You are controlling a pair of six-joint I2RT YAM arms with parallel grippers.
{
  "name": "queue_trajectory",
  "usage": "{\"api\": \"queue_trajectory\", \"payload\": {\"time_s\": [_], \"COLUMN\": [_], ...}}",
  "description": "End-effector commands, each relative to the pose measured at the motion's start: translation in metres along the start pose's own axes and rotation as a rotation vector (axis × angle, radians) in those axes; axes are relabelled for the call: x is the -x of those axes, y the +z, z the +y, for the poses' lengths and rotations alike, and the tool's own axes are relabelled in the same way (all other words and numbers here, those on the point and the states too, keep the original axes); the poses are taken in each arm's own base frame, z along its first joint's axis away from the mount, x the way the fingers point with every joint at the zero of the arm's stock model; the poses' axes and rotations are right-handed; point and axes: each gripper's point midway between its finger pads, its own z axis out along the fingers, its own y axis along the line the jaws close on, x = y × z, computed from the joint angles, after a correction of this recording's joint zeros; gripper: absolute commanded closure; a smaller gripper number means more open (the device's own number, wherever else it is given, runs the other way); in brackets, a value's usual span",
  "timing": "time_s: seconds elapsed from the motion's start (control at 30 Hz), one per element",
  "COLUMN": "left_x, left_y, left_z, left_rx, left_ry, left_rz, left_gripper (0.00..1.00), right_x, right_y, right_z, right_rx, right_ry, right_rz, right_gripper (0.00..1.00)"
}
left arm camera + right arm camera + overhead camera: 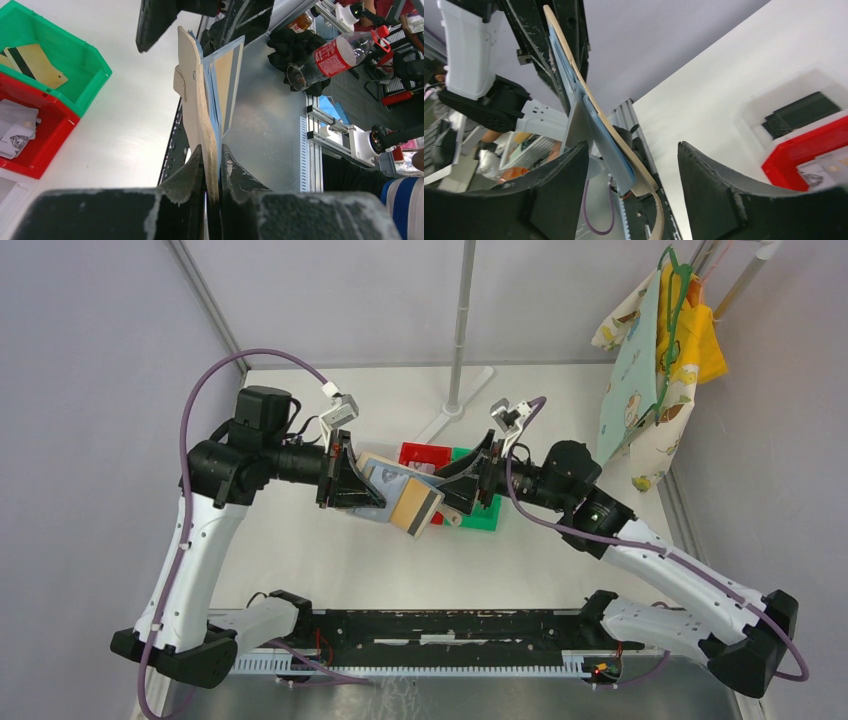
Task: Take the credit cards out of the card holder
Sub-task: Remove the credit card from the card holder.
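The card holder (192, 100) is held up off the desk (300, 555), pinched at one end by the left pincer (211, 155). The right pincer (633, 147) is spread wide around its free end, gripping nothing. One credit card (227, 75) is seen inside the holder. If the soft holder is caught instead of the card, it may be tugged loose. No writing can be read, and the red label on a bottle (340, 55) is blurred.
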Motion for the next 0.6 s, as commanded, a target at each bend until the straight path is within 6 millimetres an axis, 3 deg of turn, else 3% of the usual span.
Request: {"api": "queue_trajectory", "payload": {"time_s": [0.0, 0.33, 0.57], "left_x": [0.014, 0.036, 0.043], "left_y": [-0.007, -0.008, -0.005], "left_z": [-0.016, -0.022, -0.017], "left_rx": [-0.009, -0.005, -0.002], "left_ry": [0.106, 0.114, 0.081], "left_rz": [-0.048, -0.148, -0.168], "left_gripper": [0.98, 0.98, 0.98], "right_x": [0.034, 0.059, 0.067], "right_y": [-0.013, -0.048, -0.055], "right_z": [-0.001, -0.004, 0.015], "right_rx": [-0.085, -0.148, -0.078], "right_ry": [-0.093, -0.108, -0.116], "right_rz": [-0.051, -0.196, -0.248], "right_gripper": [0.26, 0.04, 0.02]}}
